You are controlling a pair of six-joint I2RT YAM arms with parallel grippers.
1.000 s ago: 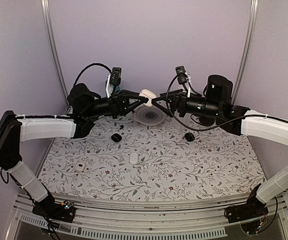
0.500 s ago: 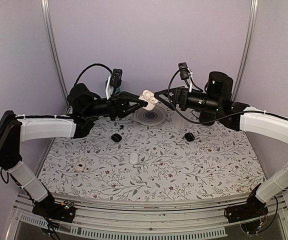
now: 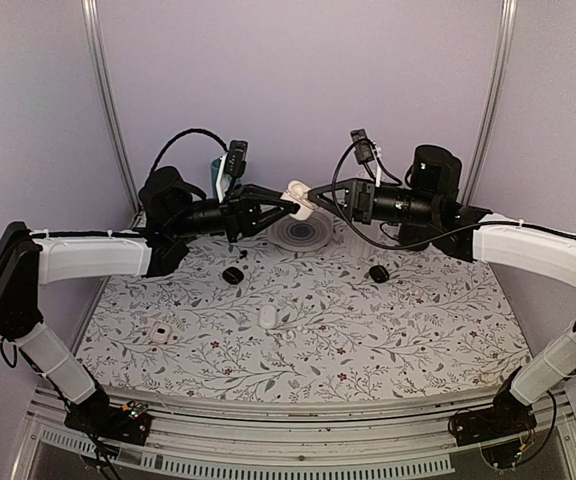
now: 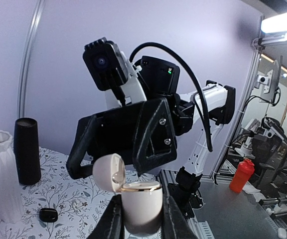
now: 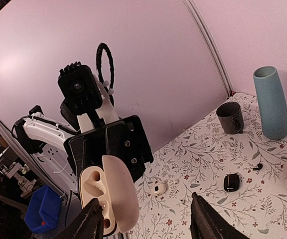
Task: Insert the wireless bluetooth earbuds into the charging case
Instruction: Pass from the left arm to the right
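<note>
Over the table's (image 3: 418, 330) 12 o'clock edge, the left gripper (image 4: 142, 220) is clamped on the base of the white charging case (image 4: 142, 199), held in the air with its lid (image 4: 108, 172) swung open. The right gripper (image 5: 147, 223) comes at it from the case's 3 o'clock with its jaws apart and the lid between them. One finger is just beside the case and the other stands clear. Neither gripper carries a bud. One small black earbud (image 5: 255, 167) (as best I can tell) lies on the table at the case's 7 o'clock, and I cannot tell whether any sits inside. The danger is a squeeze or nudge on the lid. It could snap shut or twist the smooth case out of its narrow grip, and then it drops.
</note>
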